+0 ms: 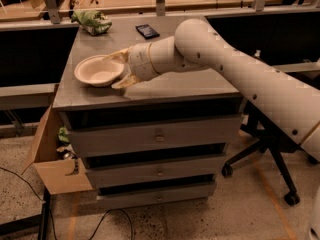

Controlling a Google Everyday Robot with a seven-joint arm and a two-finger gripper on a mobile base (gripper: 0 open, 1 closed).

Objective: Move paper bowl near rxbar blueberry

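step: grasping, judged | two-finger gripper (120, 70) over near part of grey cabinet top (200, 84), fingers closing on rim of round cream-white paper bowl (97, 70) | next: bring bowl toward far edge, beside small flat dark rxbar blueberry (147, 31), then release

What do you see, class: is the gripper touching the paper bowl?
Touching. The camera view shows the gripper closing on the arm-side rim of the paper bowl.
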